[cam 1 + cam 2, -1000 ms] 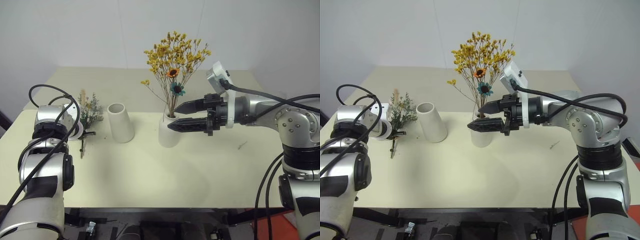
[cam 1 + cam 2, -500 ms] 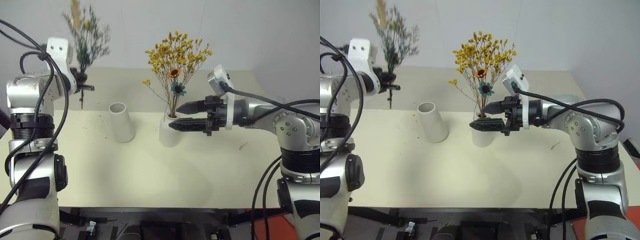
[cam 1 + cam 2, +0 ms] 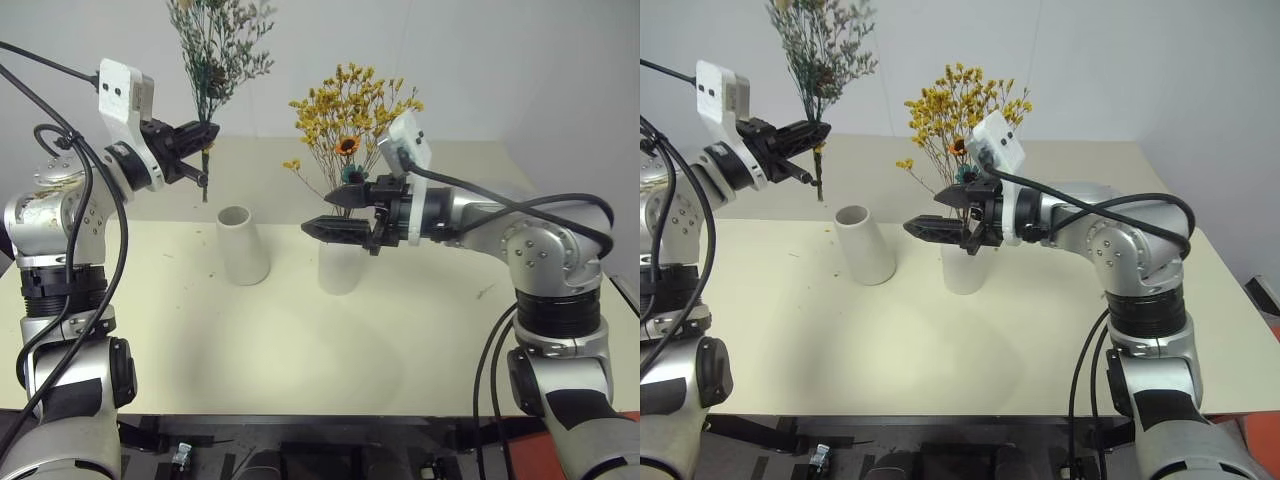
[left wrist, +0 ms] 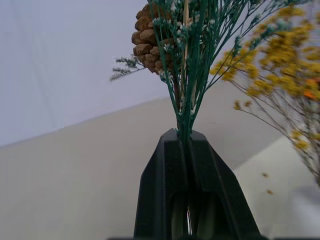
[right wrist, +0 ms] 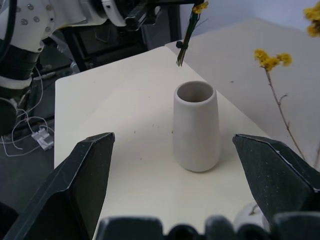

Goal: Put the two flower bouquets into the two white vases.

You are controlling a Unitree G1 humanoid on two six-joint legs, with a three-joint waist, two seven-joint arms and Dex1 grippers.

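Left gripper (image 3: 200, 135) clamped on the grey-green spray (image 3: 215, 45), held upright above the empty tube vase (image 3: 242, 245). Right gripper (image 3: 335, 228) jaws wide open, holding nothing, beside the bottle vase (image 3: 338, 268) with the yellow bouquet (image 3: 350, 110). No writing readable anywhere

The tapered vase (image 5: 196, 127) looks like matt white ceramic, smooth and unglazed, as does the rounded vase (image 3: 339, 270). The surface (image 3: 300, 330) is a smooth, matt cream sheet. Both bouquets look dry and brittle: the yellow spray (image 3: 350, 110) papery, the green spray (image 4: 192, 55) wiry, with a rough woody pinecone (image 4: 148, 37). The left claw (image 4: 188, 145) is smooth black plastic with slight sheen.
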